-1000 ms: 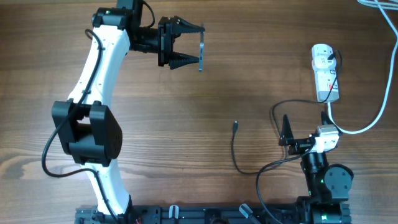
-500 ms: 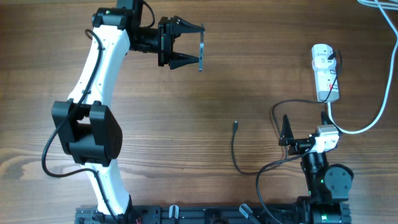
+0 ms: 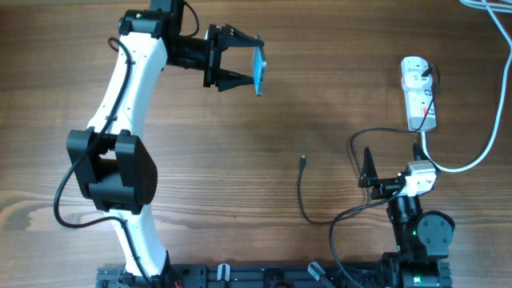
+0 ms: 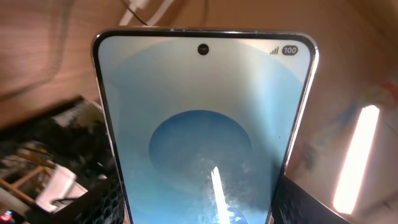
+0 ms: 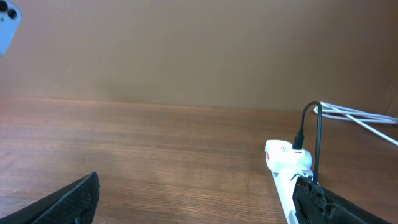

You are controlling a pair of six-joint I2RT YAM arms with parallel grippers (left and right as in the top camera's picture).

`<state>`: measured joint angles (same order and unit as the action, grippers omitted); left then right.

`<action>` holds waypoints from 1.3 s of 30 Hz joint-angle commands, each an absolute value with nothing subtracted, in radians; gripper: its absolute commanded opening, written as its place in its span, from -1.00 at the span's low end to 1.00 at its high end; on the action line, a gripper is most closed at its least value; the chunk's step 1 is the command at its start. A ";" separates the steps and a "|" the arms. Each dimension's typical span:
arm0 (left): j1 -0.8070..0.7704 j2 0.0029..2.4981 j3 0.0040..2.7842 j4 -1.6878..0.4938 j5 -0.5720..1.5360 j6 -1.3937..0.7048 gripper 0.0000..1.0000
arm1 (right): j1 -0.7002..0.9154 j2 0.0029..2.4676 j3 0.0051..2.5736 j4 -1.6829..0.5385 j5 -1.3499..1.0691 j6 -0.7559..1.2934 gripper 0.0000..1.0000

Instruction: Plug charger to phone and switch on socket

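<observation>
Cyan-screened phone [image 3: 259, 70] — tilted — gripped across its width by left end effector [image 3: 257, 62]

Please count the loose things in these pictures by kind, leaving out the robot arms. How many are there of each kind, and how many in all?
Phone: 1
Black charger cable: 1
White socket strip: 1
White lead: 1
Total: 4

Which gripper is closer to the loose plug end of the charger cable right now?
Right. The right gripper sits open a short way from the plug end; the left gripper is farther away, holding the phone.
</observation>
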<state>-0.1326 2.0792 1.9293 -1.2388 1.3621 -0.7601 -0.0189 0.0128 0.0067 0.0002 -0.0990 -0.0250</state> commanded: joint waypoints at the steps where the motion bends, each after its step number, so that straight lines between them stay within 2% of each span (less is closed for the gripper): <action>1: -0.150 2.049 1.953 -1.238 1.119 -0.735 0.27 | -0.024 0.005 0.005 0.002 -0.086 -0.034 1.00; 7: -0.224 2.049 1.952 -1.239 0.740 -0.581 0.26 | -0.024 0.005 0.005 0.002 -0.086 -0.034 1.00; 12: -0.318 2.050 1.951 -1.248 0.393 -0.546 0.27 | -0.024 0.005 0.005 0.002 -0.086 -0.034 0.99; 17: -0.403 2.050 1.949 -1.253 0.193 -0.524 0.29 | -0.024 0.005 0.005 0.002 -0.086 -0.034 1.00; 27: -0.432 2.078 1.865 -1.229 0.162 -0.523 0.28 | -0.024 0.005 0.005 0.002 -0.086 -0.034 1.00; 39: -0.470 2.078 1.551 -0.873 0.146 -0.448 0.34 | -0.024 0.005 0.005 0.002 -0.086 -0.034 1.00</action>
<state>-0.4412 2.0834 1.6112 -0.9260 0.1677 -0.4992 -0.0189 0.0128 0.0067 -0.0002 -0.0990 -0.0250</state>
